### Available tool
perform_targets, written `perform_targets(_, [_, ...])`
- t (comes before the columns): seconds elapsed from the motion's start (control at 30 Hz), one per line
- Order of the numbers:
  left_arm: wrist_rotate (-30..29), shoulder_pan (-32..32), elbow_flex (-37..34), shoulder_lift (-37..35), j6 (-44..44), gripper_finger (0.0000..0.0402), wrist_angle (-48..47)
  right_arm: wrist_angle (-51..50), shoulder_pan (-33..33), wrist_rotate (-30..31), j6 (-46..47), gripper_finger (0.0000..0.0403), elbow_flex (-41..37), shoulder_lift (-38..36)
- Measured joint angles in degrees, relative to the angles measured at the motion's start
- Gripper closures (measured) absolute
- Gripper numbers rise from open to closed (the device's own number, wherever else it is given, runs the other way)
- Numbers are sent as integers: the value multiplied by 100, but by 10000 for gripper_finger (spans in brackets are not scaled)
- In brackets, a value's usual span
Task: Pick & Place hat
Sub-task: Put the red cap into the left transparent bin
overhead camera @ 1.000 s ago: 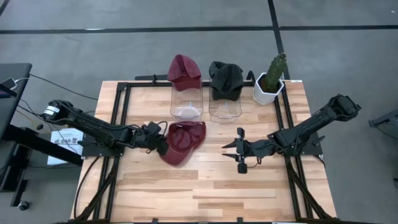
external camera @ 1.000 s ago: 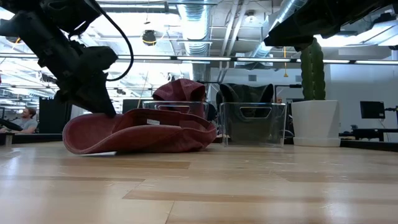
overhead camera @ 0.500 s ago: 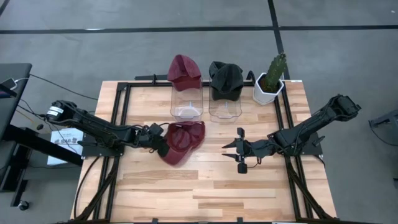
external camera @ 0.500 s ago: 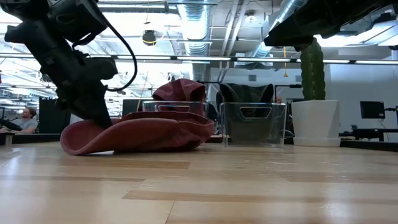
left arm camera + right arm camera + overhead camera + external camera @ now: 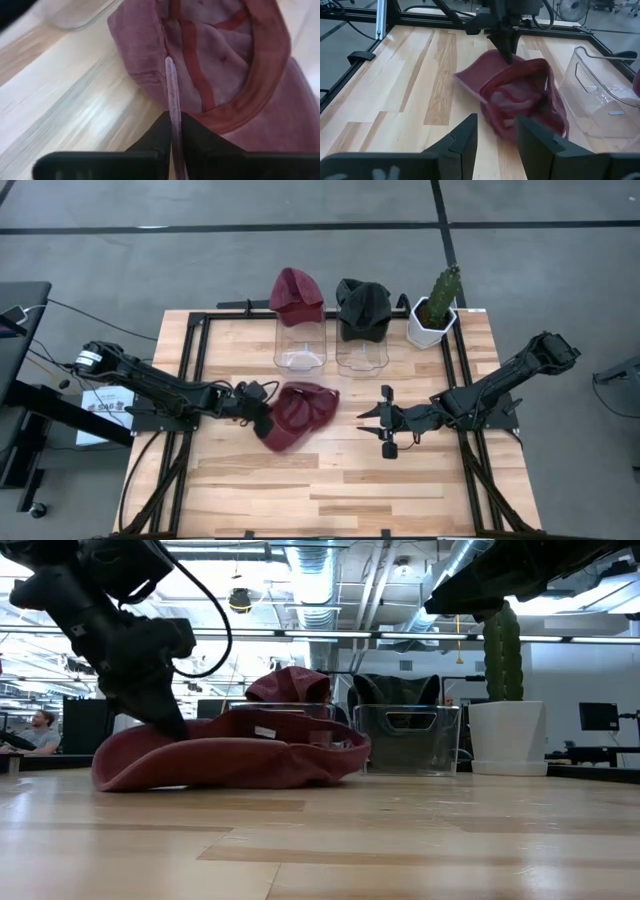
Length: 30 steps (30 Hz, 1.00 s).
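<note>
A maroon hat [image 5: 303,412] lies upside down on the wooden table [image 5: 350,490], left of centre, its inside showing in the left wrist view [image 5: 220,55]. My left gripper [image 5: 262,406] stands at the hat's left edge, shut on it. My right gripper [image 5: 366,423] hangs open over the table to the hat's right, a little way off, with nothing between its fingers [image 5: 465,135]. My left gripper pinches the hat's rim edge [image 5: 169,82] between its two fingers, on the side toward the table's left. The fingers slant down from the table's left [image 5: 172,725]. The hat's underside rests on the table [image 5: 230,778]; the gripped rim stands raised.
At the back stand two clear containers [image 5: 300,348] [image 5: 362,352]; one bears a second maroon hat [image 5: 297,292], the other a black hat [image 5: 362,308]. A cactus in a white pot [image 5: 435,315] stands at the back right. A black frame [image 5: 195,370] borders the table.
My left gripper has rolled and edged toward the hat. The hat has shifted toward the table's right. Its right side now reaches farther toward the clear containers, and its rim by the gripper stands about as high as before.
</note>
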Motion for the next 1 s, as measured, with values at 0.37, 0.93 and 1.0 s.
perform_targets(0.37, [-53, -544, -11, -375, 1134, 377, 1063, 222, 0, 215, 44, 285, -2, 0])
perform_targets(0.93, [-595, -987, -11, -496, 2320, 387, 3076, -263, -13, 4467, 1269, 285, -2, -1])
perform_targets(1.0, [-894, -987, -11, -490, 2379, 385, 3371, -431, -12, 4744, 1465, 285, -2, -1])
